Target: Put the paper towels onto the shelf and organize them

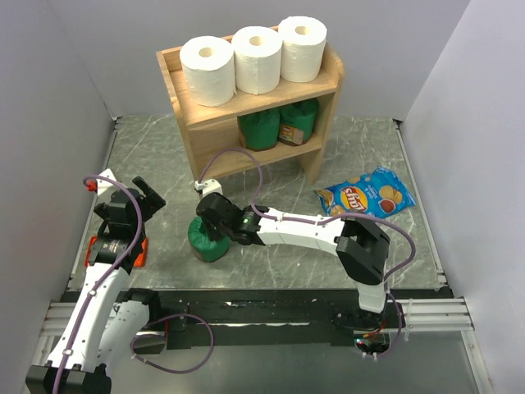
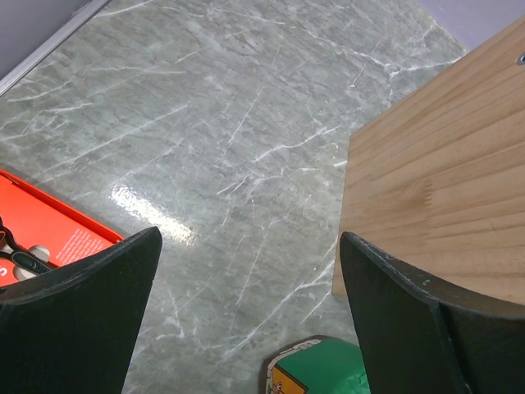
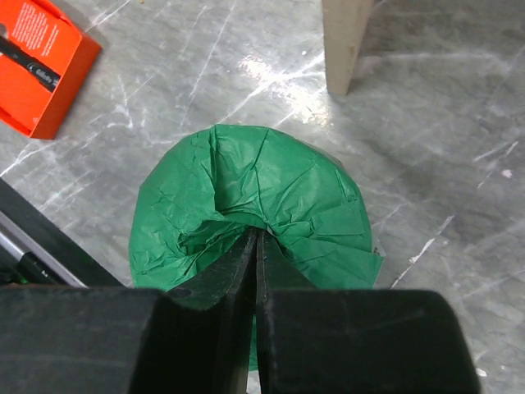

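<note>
Three white paper towels [image 1: 207, 70] [image 1: 257, 59] [image 1: 302, 48] stand upright in a row on the top tier of the wooden shelf [image 1: 326, 123]. My right gripper [image 1: 215, 217] [image 3: 256, 234] is down on a green package [image 1: 205, 242] [image 3: 271, 176] that stands on the table in front of the shelf. Its jaws are shut, pinching the crumpled green wrapper at the package's top. My left gripper [image 1: 139, 197] [image 2: 250, 238] hangs open at the left with nothing between its fingers. The shelf's side panel [image 2: 443, 164] and the green package [image 2: 324, 369] show in the left wrist view.
Two more green packages [image 1: 279, 125] sit on the shelf's lower tier. An orange box [image 1: 115, 250] [image 2: 49, 238] [image 3: 37, 61] lies at the left under my left arm. A blue chip bag [image 1: 367, 195] lies to the right of the shelf. One shelf leg [image 3: 344, 41] stands just beyond the held package.
</note>
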`<state>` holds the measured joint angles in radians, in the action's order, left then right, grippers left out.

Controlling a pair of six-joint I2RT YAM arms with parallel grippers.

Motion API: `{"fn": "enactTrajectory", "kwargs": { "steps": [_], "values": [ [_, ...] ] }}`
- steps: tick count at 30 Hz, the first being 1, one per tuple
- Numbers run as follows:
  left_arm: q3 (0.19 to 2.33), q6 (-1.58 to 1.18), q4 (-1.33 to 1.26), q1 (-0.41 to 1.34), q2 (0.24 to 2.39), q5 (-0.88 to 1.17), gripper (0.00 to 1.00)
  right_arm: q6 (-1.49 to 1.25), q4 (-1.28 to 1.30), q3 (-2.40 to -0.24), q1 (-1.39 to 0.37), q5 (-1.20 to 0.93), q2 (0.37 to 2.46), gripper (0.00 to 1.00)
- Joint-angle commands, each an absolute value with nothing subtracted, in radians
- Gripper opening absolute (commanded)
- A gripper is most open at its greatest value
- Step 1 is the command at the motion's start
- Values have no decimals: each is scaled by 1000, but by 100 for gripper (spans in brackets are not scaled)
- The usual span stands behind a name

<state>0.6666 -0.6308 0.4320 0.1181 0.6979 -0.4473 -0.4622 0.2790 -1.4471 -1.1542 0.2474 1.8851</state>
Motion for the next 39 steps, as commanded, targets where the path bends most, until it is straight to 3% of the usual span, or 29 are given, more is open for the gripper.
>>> {"fn": "enactTrajectory", "kwargs": {
  "steps": [1, 11, 29, 39],
  "values": [
    [666, -650, 419, 114, 698, -482, 96, -450, 296, -1439, -1158, 310, 1885, 9],
    [676, -675, 449, 114, 718, -526, 96, -443, 316, -1451, -1160, 334, 1927, 9],
    [678, -681, 456, 114, 715, -552, 96, -299, 482, -1670, -1173, 299, 1836, 12],
    [675, -683, 460, 114, 709, -571, 96, -265, 463, -1764, -1163, 259, 1893, 12]
  ]
}}
